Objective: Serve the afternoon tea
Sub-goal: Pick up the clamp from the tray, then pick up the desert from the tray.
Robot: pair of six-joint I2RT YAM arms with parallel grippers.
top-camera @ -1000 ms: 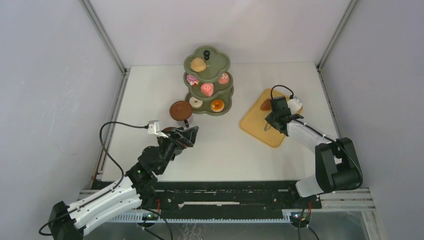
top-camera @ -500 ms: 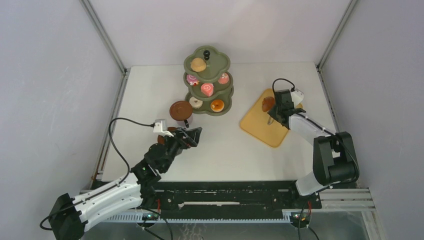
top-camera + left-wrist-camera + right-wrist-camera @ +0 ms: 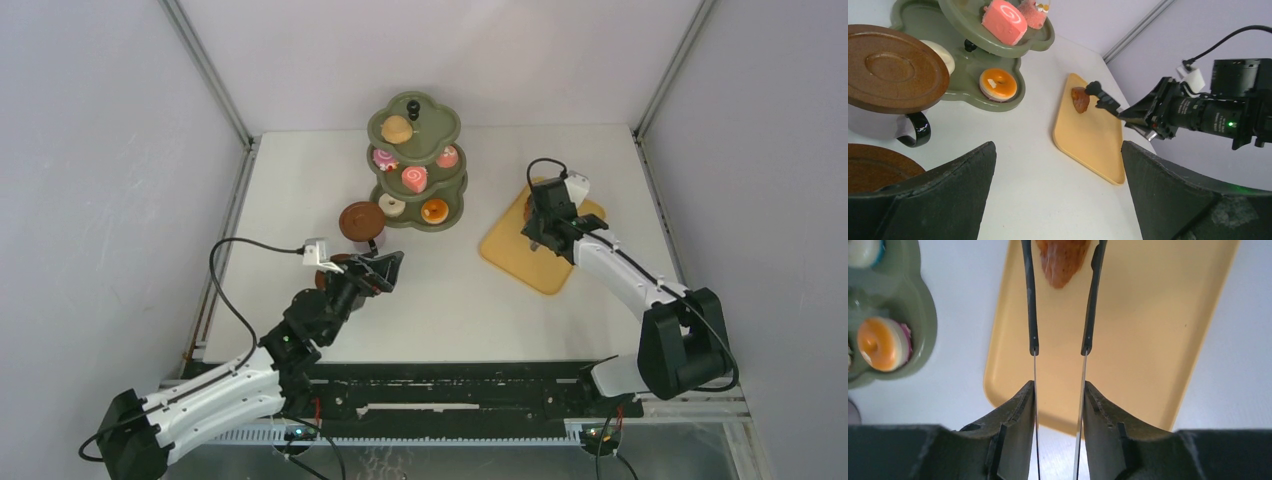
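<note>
Nearest, in front of the stand [image 3: 441,130], the left end effector [image 3: 1058,150] hangs fully spread and empty over the desk [image 3: 450,300], beside two brown cups [image 3: 893,70]. Right of the stand, the right end effector [image 3: 1058,387] grips black tongs [image 3: 1031,300], their arms straddling a brown bun [image 3: 1062,260] on the yellow tray [image 3: 1148,340]. Donuts [image 3: 997,84] and pink cakes [image 3: 1004,21] sit on the stand's tiers.

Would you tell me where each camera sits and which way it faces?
Top view: fixed high behind the arm bases, looking down on the table; left claw and right claw show.
Left wrist: low near the cup, facing across to the tray and the right arm; its open claw frames the bottom.
Right wrist: above the tray, looking down along the tongs at the bun; its claw grips the tongs.
Shared: both wrist views show tray, bun and orange donut.
</note>
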